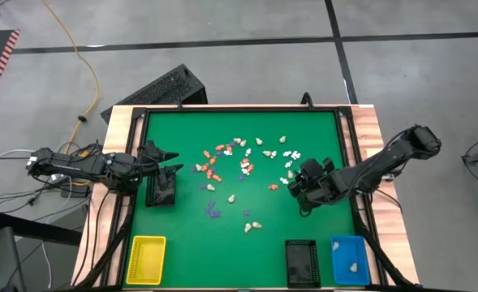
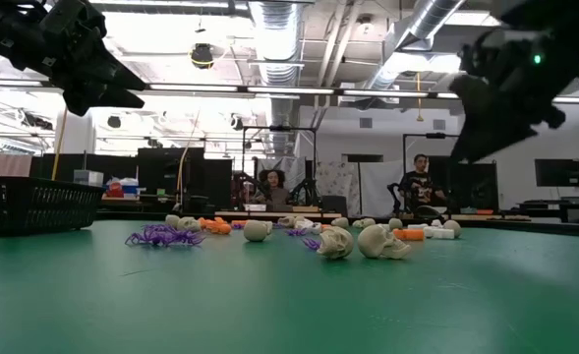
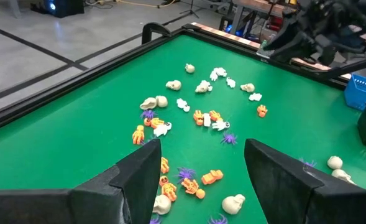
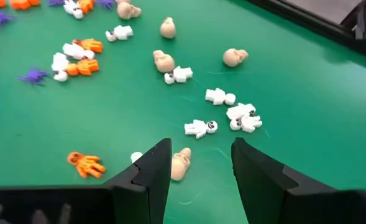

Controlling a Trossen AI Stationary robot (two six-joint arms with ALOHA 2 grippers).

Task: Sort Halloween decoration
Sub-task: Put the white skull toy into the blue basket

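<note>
The Halloween decoration (image 1: 244, 166) lies loose on the green mat (image 1: 182, 235): orange figures (image 4: 83, 163), white skeletons (image 4: 199, 127), cream skulls (image 4: 163, 60) and purple spiders (image 1: 213, 212). My right gripper (image 1: 297, 195) hangs open above the right end of the scatter, slanting down. In its wrist view a cream skull (image 4: 181, 163) lies on the mat below the gap between the fingers (image 4: 201, 146), untouched. My left gripper (image 1: 176, 161) waits open at the mat's left side, above the mat and facing the pile (image 3: 201, 146).
A black tray (image 1: 161, 188) stands by my left gripper. Along the near edge stand a yellow tray (image 1: 147, 259), a second black tray (image 1: 301, 264) and a blue tray (image 1: 350, 259) with cream pieces in it. A raised black rim (image 1: 141, 146) bounds the mat. People sit in the room beyond.
</note>
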